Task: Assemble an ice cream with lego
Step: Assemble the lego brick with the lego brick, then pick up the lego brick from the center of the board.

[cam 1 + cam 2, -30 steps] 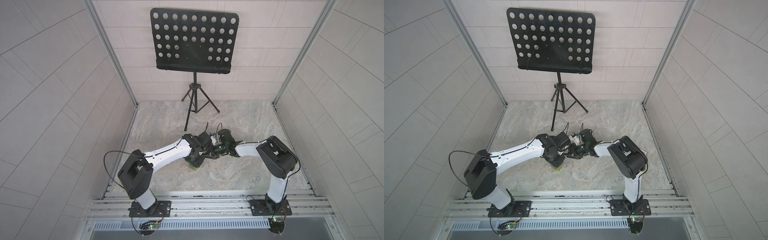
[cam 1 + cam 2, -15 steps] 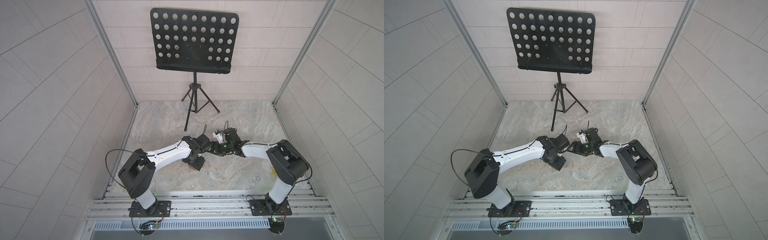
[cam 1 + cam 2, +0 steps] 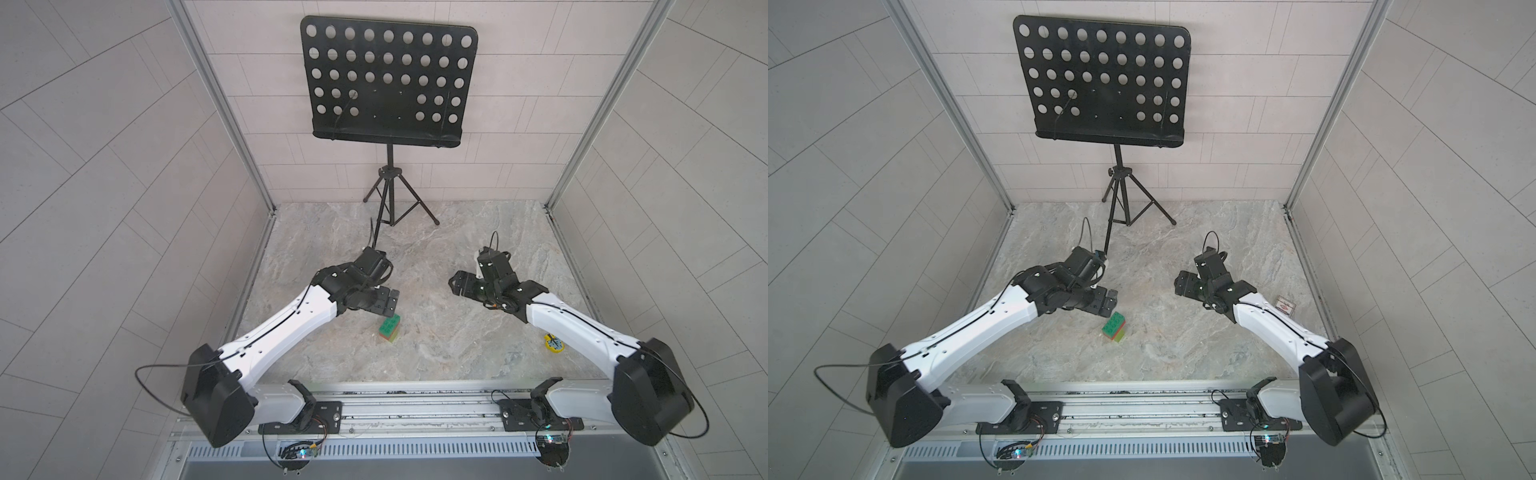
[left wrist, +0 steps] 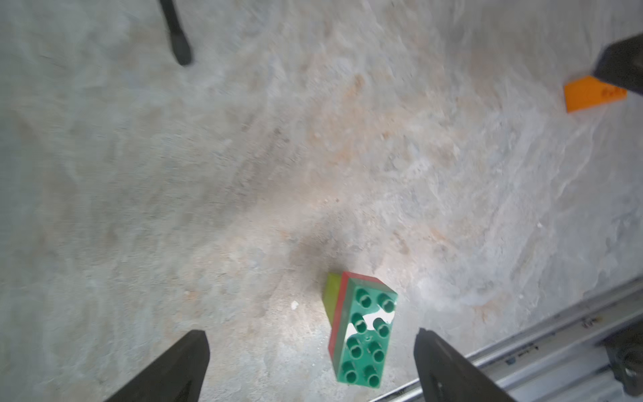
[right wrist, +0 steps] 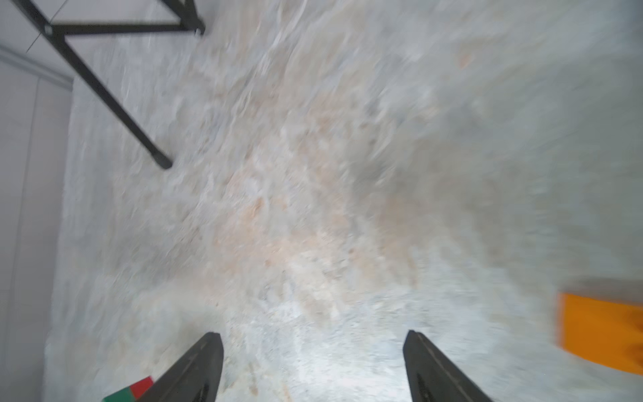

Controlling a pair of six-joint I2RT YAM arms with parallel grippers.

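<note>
The left pincer (image 4: 309,332) is seen spread and empty, just beside the part-built ice cream (image 4: 363,330) (dark green over red over lime), which is stood on the surface (image 3: 436,353). The right pincer (image 5: 313,333) is likewise spread and empty. An orange lego piece (image 5: 602,330) is noted well apart.
</note>
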